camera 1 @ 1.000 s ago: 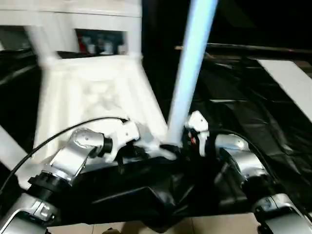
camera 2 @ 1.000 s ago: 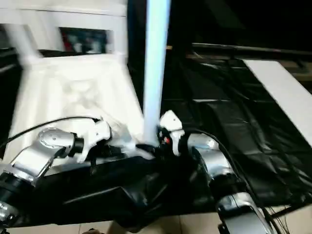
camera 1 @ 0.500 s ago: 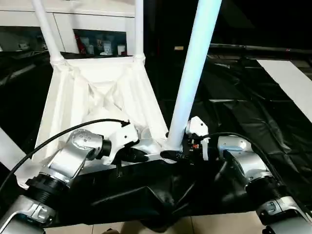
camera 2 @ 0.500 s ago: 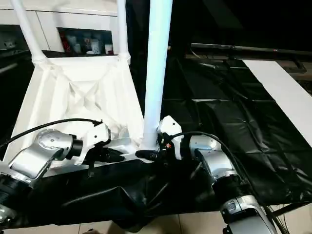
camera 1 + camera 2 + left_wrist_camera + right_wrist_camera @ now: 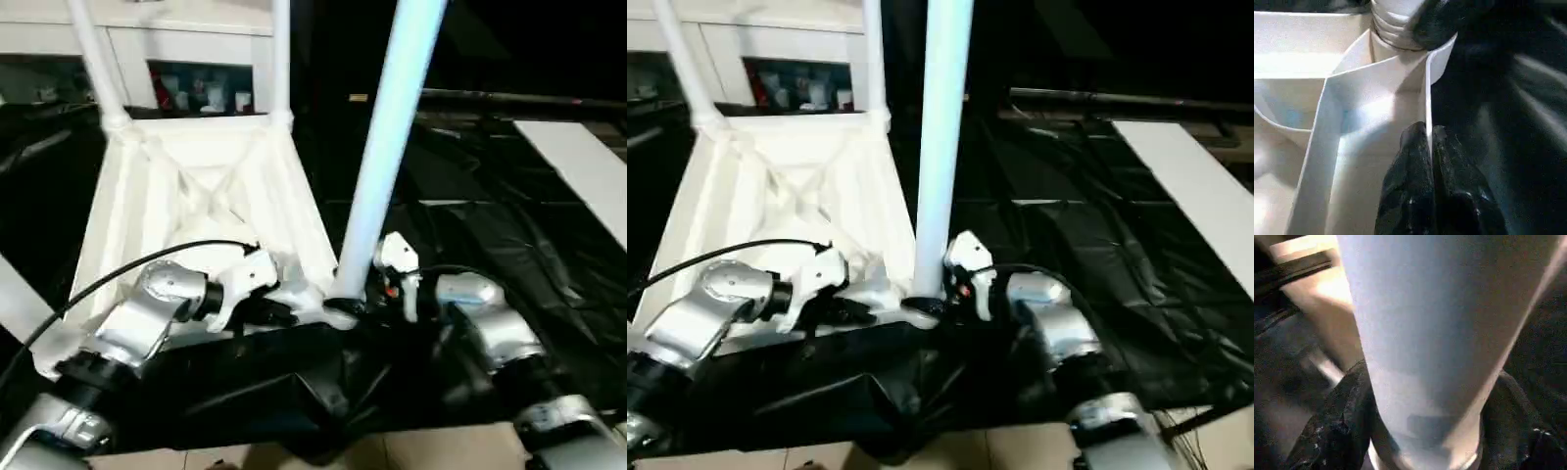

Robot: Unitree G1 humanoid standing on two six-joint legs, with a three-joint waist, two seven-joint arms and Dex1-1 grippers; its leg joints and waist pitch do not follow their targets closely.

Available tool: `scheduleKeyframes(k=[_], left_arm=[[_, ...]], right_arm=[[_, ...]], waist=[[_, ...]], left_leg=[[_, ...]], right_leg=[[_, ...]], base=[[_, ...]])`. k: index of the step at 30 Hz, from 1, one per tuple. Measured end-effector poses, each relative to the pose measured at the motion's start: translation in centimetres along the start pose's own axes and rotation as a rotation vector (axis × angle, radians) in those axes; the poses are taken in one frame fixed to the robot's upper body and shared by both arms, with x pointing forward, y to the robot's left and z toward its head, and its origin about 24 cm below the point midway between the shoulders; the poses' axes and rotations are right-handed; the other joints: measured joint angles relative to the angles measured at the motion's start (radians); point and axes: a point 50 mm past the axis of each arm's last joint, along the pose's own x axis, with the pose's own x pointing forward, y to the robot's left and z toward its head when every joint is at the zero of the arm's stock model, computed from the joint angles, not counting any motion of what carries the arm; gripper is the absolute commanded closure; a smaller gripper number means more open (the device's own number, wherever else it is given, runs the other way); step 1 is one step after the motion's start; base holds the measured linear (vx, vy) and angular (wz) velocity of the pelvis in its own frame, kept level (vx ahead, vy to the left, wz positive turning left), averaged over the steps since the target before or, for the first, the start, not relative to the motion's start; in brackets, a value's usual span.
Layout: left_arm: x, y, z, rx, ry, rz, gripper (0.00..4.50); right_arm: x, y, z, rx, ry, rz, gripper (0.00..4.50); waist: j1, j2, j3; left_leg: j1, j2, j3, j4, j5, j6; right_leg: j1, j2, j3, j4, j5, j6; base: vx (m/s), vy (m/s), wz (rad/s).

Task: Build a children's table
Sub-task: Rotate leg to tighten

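Observation:
The children's table top (image 5: 196,186) lies upside down on a black sheet, its ribbed underside facing up. Two white legs (image 5: 281,59) stand in its far corner sockets. A third leg (image 5: 387,147) rises from the near right corner socket. My right gripper (image 5: 358,305) is at that leg's base, and in the right wrist view its black fingers (image 5: 1342,431) press on both sides of the leg (image 5: 1425,333). My left gripper (image 5: 279,313) is shut on the top's thin near rim wall (image 5: 1426,88), just left of that socket.
The black sheet (image 5: 490,225) covers the work surface out to the right. A white board (image 5: 578,166) lies at the far right. A white cabinet (image 5: 186,49) with glass doors stands behind the table top. Light floor (image 5: 441,455) runs along the near edge.
The right gripper's fingers have drawn in around the base of the near leg. The picture itself has shifted a little; the left gripper keeps its hold on the rim.

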Motion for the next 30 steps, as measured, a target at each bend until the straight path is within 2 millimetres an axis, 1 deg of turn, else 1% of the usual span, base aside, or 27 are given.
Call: scheduleKeyframes(k=[1, 3, 6, 9, 11, 13, 15, 17, 19, 21, 23, 25, 26, 28, 29, 30], left_arm=[[0.5, 0.3, 0.2, -0.014, -0.004, 0.034, 4.50], [1.6, 0.7, 0.7, -0.039, -0.007, 0.097, 4.50], [3.4, 1.4, 1.8, -0.088, -0.012, 0.215, 4.50], [4.5, 1.6, 2.4, -0.110, -0.010, 0.274, 4.50], [4.8, 1.7, 2.6, -0.111, -0.010, 0.288, 4.50], [5.0, 1.7, 2.7, -0.109, -0.012, 0.287, 4.50], [5.0, 1.7, 2.6, -0.103, -0.013, 0.286, 4.50], [4.8, 1.9, 2.6, -0.091, -0.012, 0.297, 4.50], [4.0, 2.5, 2.2, -0.083, -0.006, 0.323, 4.50], [3.6, 2.7, 2.1, -0.071, -0.005, 0.331, 4.50], [3.4, 2.7, 2.2, -0.052, -0.006, 0.316, 4.50], [3.1, 2.6, 2.2, -0.036, -0.007, 0.289, 4.50], [2.9, 2.5, 2.1, -0.024, -0.007, 0.274, 4.50], [2.2, 2.1, 1.7, -0.001, -0.012, 0.212, 4.50], [1.8, 1.8, 1.5, 0.006, -0.018, 0.177, 4.50], [1.4, 1.6, 1.4, 0.011, -0.022, 0.138, 4.50]], right_arm=[[0.4, -0.2, -0.1, 0.031, -0.009, -0.067, 1.88], [1.1, -0.8, 0.1, 0.082, -0.014, -0.207, 1.88], [2.6, -1.5, 0.7, 0.161, -0.007, -0.450, 1.88], [3.7, -1.6, 1.0, 0.211, 0.003, -0.587, 1.88], [3.9, -1.7, 1.2, 0.216, 0.006, -0.621, 1.88], [4.1, -1.5, 1.2, 0.212, -0.005, -0.612, 1.88], [4.0, -1.6, 1.2, 0.209, -0.018, -0.591, 1.19], [3.9, -1.5, 1.1, 0.212, -0.038, -0.550, 1.16], [3.8, -1.1, 1.1, 0.217, -0.068, -0.481, 0.91], [3.6, -1.3, 1.3, 0.192, -0.072, -0.430, 0.71], [3.2, -1.4, 1.9, 0.145, -0.084, -0.370, 0.59], [2.3, -1.7, 2.5, 0.060, -0.071, -0.281, 0.34], [1.9, -1.7, 2.4, 0.039, -0.062, -0.251, 0.27], [0.6, -1.7, 2.2, -0.034, -0.031, -0.163, 0.27], [0.1, -1.7, 1.8, -0.055, -0.010, -0.119, 0.27], [-0.5, -1.7, 1.4, -0.068, 0.012, -0.081, 0.27]], waist=[[-0.005, 0.000, 0.000], [-0.010, 0.002, 0.001], [-0.010, 0.007, 0.000], [-0.008, 0.008, -0.001], [-0.007, 0.008, -0.001], [-0.006, 0.009, -0.001], [-0.006, 0.011, -0.001], [-0.009, 0.011, -0.001], [-0.015, 0.010, -0.001], [-0.017, 0.010, -0.001], [-0.016, 0.011, -0.001], [-0.013, 0.010, -0.001], [-0.012, 0.010, -0.001], [-0.012, 0.010, -0.001], [-0.011, 0.010, -0.001], [-0.009, 0.010, -0.001]], left_leg=[[0.001, 0.000, 0.000, 0.000, 0.000, 0.000], [0.002, 0.000, 0.000, -0.001, 0.000, 0.000], [0.002, -0.001, -0.001, -0.001, 0.000, 0.000], [0.002, -0.002, -0.001, -0.001, 0.000, 0.000], [0.001, -0.002, -0.002, -0.001, 0.000, 0.000], [0.001, -0.002, -0.002, -0.001, 0.000, 0.000], [0.000, -0.002, -0.002, -0.001, 0.000, 0.000], [0.000, -0.002, -0.002, -0.002, 0.000, 0.000], [0.000, -0.001, -0.003, -0.004, 0.000, 0.000], [-0.006, -0.002, -0.007, -0.004, 0.001, -0.002], [-0.006, -0.002, -0.008, -0.005, 0.002, -0.003], [-0.007, -0.001, -0.008, -0.006, 0.002, -0.003], [-0.007, -0.001, -0.008, -0.006, 0.002, -0.003], [-0.009, -0.001, -0.008, -0.006, 0.002, -0.003], [-0.013, -0.001, -0.008, -0.006, 0.002, -0.003], [-0.013, 0.000, -0.007, -0.006, 0.002, -0.002]], right_leg=[[0.001, 0.000, 0.000, 0.000, 0.000, 0.000], [0.001, 0.000, 0.000, -0.001, 0.000, 0.001], [0.001, 0.000, 0.000, -0.001, 0.000, 0.001], [0.002, 0.000, 0.001, -0.002, 0.000, 0.001], [0.003, 0.000, 0.001, -0.003, 0.000, 0.002], [0.004, 0.000, 0.001, -0.004, 0.000, 0.002], [0.005, 0.000, 0.001, -0.004, 0.000, 0.002], [0.005, 0.000, 0.001, -0.003, 0.002, 0.004], [0.003, 0.000, -0.001, -0.002, 0.003, 0.005], [0.000, 0.001, -0.003, -0.003, 0.004, 0.005], [-0.005, 0.001, -0.003, -0.002, 0.004, 0.005], [-0.007, 0.002, -0.003, -0.002, 0.006, 0.001], [-0.007, 0.002, -0.003, -0.003, 0.006, 0.002], [-0.008, 0.002, -0.003, -0.003, 0.004, 0.003], [-0.008, 0.002, -0.003, -0.003, 0.003, 0.003], [-0.009, 0.002, -0.003, -0.005, 0.002, 0.002]], base=[[0.000, 0.000, 0.00], [0.000, 0.000, 0.00], [0.000, 0.000, 0.00], [0.000, 0.000, 0.00], [0.000, 0.000, 0.00], [0.000, 0.000, 0.00], [0.000, 0.000, 0.00], [0.000, 0.000, 0.00], [0.000, 0.000, 0.00], [0.000, 0.000, 0.00], [0.000, 0.000, 0.00], [0.000, 0.000, 0.00], [0.000, 0.000, 0.00], [0.000, 0.000, 0.00], [0.000, 0.000, 0.00], [0.000, 0.000, 0.00]])
